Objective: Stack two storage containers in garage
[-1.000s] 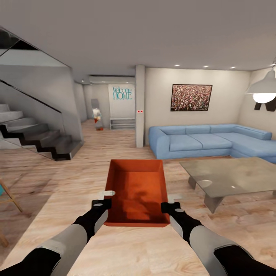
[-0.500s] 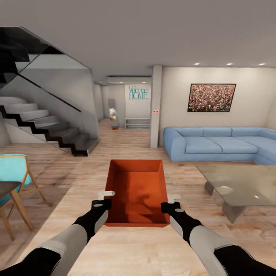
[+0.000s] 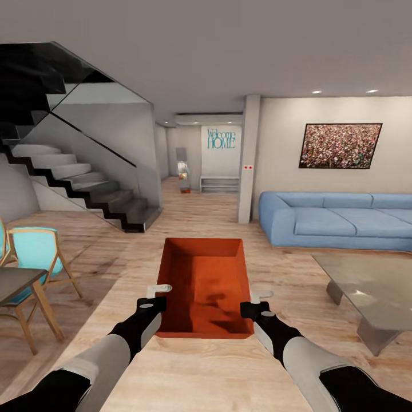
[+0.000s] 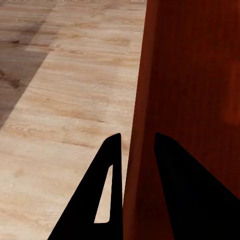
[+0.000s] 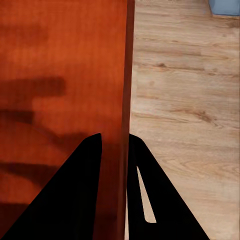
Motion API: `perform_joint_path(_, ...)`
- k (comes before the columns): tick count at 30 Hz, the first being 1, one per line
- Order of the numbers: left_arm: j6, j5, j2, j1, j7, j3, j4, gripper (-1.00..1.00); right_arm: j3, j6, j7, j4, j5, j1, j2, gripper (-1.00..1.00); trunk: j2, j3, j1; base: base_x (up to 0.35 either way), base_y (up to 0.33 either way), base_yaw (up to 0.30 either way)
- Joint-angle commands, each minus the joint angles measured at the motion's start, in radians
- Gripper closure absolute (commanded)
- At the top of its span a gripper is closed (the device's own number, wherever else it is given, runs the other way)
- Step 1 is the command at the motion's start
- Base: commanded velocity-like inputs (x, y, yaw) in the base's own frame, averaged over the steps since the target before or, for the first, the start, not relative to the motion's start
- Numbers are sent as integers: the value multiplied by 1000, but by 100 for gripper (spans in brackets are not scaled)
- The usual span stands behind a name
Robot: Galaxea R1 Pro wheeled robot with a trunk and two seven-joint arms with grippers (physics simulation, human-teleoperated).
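I carry one orange-red open-topped storage container (image 3: 205, 283) in front of me, above the living room's light wood plank floor. My left gripper (image 3: 158, 297) is shut on its left wall and my right gripper (image 3: 256, 302) is shut on its right wall. In the left wrist view the container's thin wall (image 4: 137, 150) runs between my two black fingers (image 4: 107, 195). The right wrist view has the container's wall (image 5: 123, 125) pinched between the fingers (image 5: 82, 190) the same way. The bin is empty inside.
A dark staircase (image 3: 86, 189) rises at the left, with a turquoise chair (image 3: 37, 252) and a table corner (image 3: 17, 283) near it. A blue sofa (image 3: 337, 220) and a glass coffee table (image 3: 372, 286) stand at the right. A hallway with a white pillar (image 3: 247, 160) lies straight ahead.
The whole view has swung to the left: the sofa and coffee table slid right, the stairs and chair came in. The container and both grippers keep the same hold.
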Motion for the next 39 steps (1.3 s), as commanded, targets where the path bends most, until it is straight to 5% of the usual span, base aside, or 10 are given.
perform_joint_path(1,-5,-23,1,-2,13,53,-8,100,8,-2,-6,4,-18,0,0,100,-1,-2,1,320,0,3)
perform_joint_path(39,-5,-23,1,-2,13,53,-8,100,9,-5,-6,3,-20,0,1,100,-1,-2,1,321,0,0)
